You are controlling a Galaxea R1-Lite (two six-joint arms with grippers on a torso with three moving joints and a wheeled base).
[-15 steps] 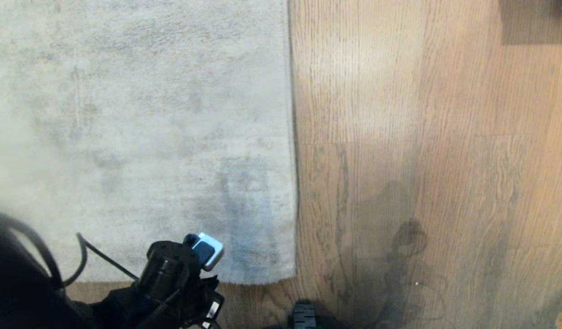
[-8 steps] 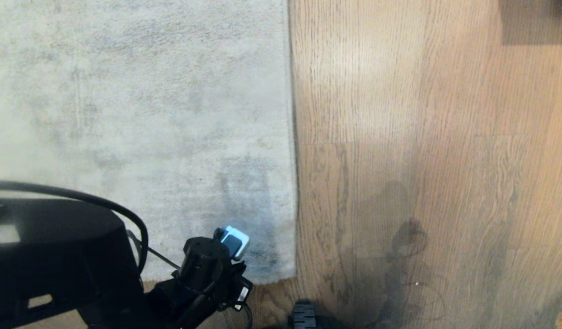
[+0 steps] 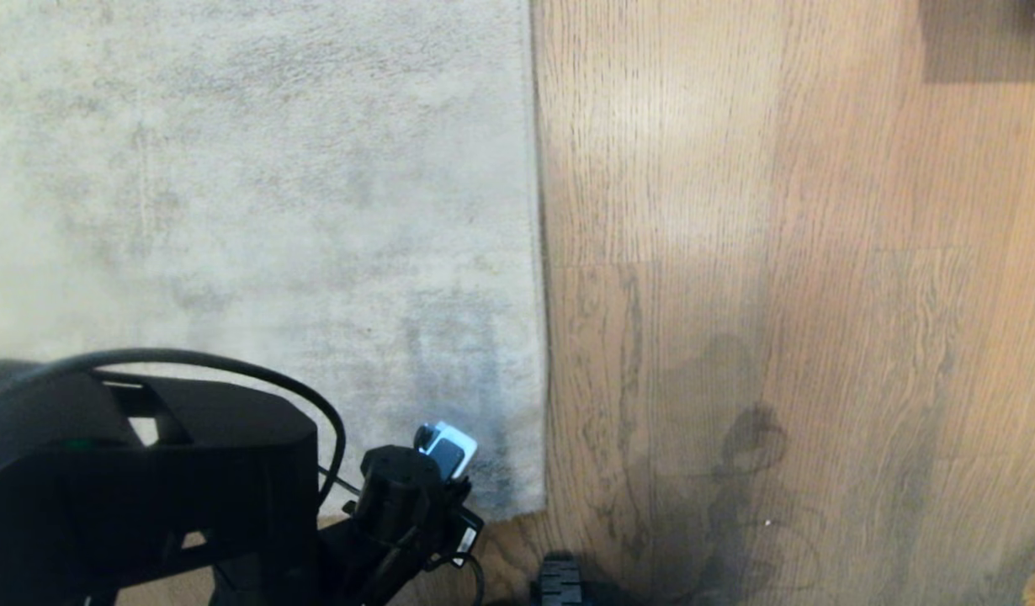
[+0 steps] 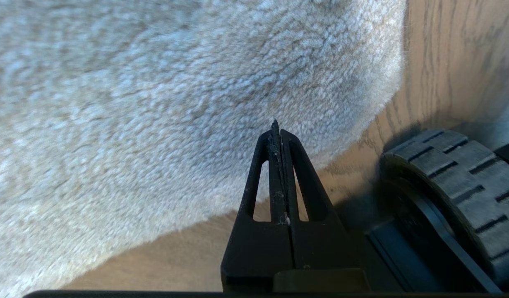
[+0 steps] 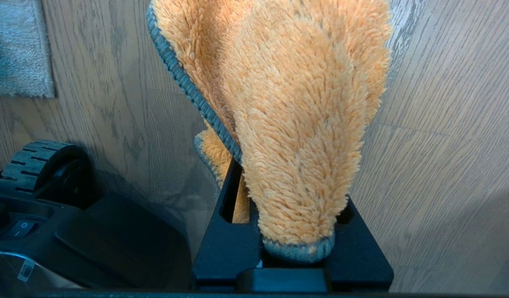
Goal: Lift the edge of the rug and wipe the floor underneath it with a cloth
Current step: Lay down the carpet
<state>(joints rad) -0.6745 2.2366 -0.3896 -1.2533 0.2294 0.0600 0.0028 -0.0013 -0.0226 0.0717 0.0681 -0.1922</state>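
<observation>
The pale grey rug [image 3: 257, 210] covers the left half of the head view and lies flat. Its rug edge [image 3: 540, 278] runs straight back from the near corner [image 3: 538, 505], with brown plank floor [image 3: 778, 252] to its right. My left arm's wrist [image 3: 416, 497] hangs over that corner. In the left wrist view the left gripper [image 4: 276, 126] is shut and empty, its tip over the pile just inside the rug edge [image 4: 374, 120]. The right gripper [image 5: 285, 165] is shut on the orange cloth [image 5: 296, 107] with grey trim, which drapes over its fingers above bare floor [image 5: 445, 124].
The robot's black ribbed base wheel [image 3: 559, 585] sits on the floor just right of the rug corner, also as wheel [image 4: 453, 174] and wheel [image 5: 35, 159]. The black base housing [image 5: 93, 248] lies beside it. A dark patch [image 3: 989, 42] marks the far right floor.
My left arm has swung right along the rug's near border toward the corner, and its bulky black link has come into the head view at the bottom left. Rug and floor are unchanged.
</observation>
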